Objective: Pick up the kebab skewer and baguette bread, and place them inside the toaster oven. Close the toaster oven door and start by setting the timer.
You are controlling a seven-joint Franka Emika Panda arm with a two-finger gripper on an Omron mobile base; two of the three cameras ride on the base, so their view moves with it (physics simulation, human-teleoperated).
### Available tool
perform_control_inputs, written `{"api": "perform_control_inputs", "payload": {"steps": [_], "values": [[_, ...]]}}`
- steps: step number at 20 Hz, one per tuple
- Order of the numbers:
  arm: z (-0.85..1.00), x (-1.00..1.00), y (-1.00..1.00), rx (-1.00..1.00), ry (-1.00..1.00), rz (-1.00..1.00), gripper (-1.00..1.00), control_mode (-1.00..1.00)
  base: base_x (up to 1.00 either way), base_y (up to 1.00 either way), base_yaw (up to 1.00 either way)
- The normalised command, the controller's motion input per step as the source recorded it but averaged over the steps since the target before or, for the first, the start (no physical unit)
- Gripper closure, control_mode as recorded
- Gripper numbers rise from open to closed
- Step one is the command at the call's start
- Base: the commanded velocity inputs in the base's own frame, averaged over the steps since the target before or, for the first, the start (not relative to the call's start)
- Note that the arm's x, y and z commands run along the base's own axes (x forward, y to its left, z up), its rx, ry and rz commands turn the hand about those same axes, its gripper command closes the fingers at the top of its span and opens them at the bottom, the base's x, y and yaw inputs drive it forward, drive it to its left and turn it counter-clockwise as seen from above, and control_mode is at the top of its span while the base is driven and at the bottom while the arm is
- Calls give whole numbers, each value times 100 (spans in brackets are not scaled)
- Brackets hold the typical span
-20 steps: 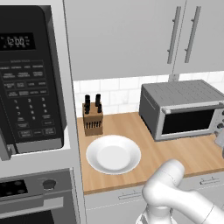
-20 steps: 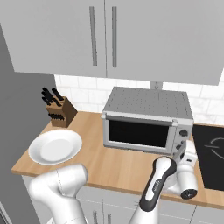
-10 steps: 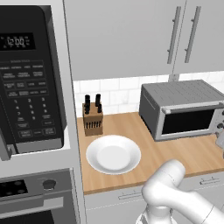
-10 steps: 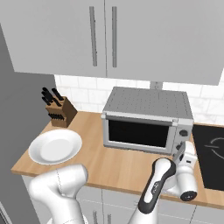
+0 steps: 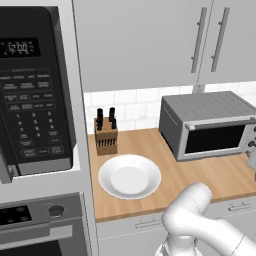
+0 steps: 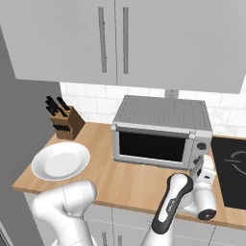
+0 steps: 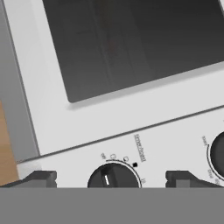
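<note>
The grey toaster oven (image 5: 210, 125) (image 6: 161, 129) stands on the wooden counter with its dark-glass door (image 5: 215, 139) (image 6: 151, 146) (image 7: 131, 43) shut. My gripper (image 6: 198, 167) (image 5: 252, 161) hovers at the oven's right front, close to the control panel. In the hand view the gripper (image 7: 111, 179) is open, its fingertips (image 7: 39, 178) wide apart on either side of a dark timer knob (image 7: 114, 176), not touching it. A second knob (image 7: 218, 153) shows at the right edge. The kebab skewer and baguette bread are out of view.
An empty white plate (image 5: 130, 176) (image 6: 60, 161) lies left of the oven, a knife block (image 5: 105, 135) (image 6: 65, 125) behind it. A black microwave (image 5: 35, 100) hangs at the left over a wall oven (image 5: 40, 225). A black cooktop (image 6: 233, 168) adjoins at the right.
</note>
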Motion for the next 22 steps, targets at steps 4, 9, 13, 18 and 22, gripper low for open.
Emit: {"api": "perform_control_inputs", "payload": {"steps": [4,9,13,18,22], "values": [[-20,16,0,-3,0,0,-100,-100,0,0,0],[-21,7,0,-3,0,0,-100,-100,0,0,0],[-19,0,0,-3,0,0,-100,-100,0,0,0],[-17,0,0,-2,-1,0,-100,-100,0,0,0],[-18,0,-1,-2,0,0,100,-100,0,0,0]]}}
